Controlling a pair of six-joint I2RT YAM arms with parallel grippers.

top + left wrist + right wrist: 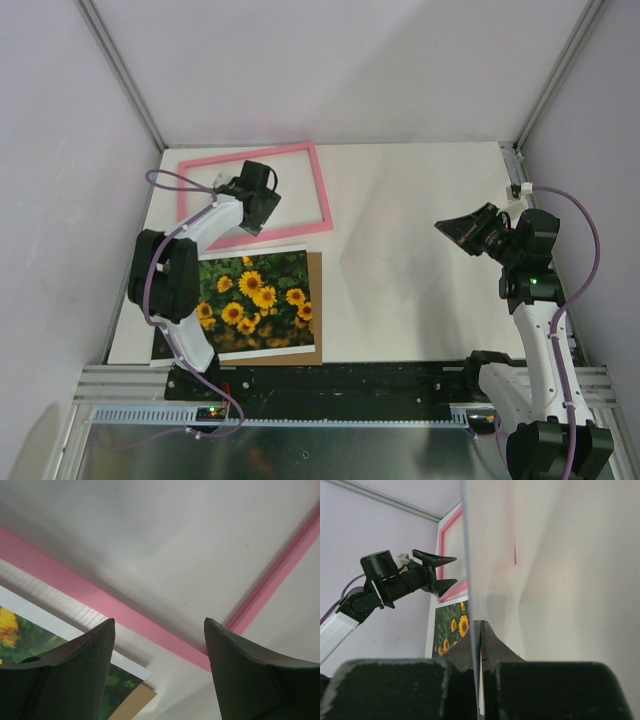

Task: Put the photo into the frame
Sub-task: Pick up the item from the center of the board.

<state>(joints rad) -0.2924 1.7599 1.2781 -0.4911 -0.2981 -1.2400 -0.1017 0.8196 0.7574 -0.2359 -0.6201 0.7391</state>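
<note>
The pink frame [322, 190] lies flat at the far left of the table, seen again as the frame [75, 587] in the left wrist view. My left gripper [268, 200] hovers open over its near bar, with nothing between the fingers of the gripper [160, 622]. Nearer the front, the sunflower photo [255, 300] rests face up on a brown backing board [315, 300]. My right gripper [445, 226] is raised at the right. In its wrist view the gripper [481, 625] is shut on the edge of a thin clear sheet [470, 570] that stands on edge.
White side walls with metal posts enclose the table at left, right and back. The black and metal rail carrying the arm bases [340, 385] runs along the near edge. The photo's corner [30, 635] and the board's corner [132, 700] show beside my left finger.
</note>
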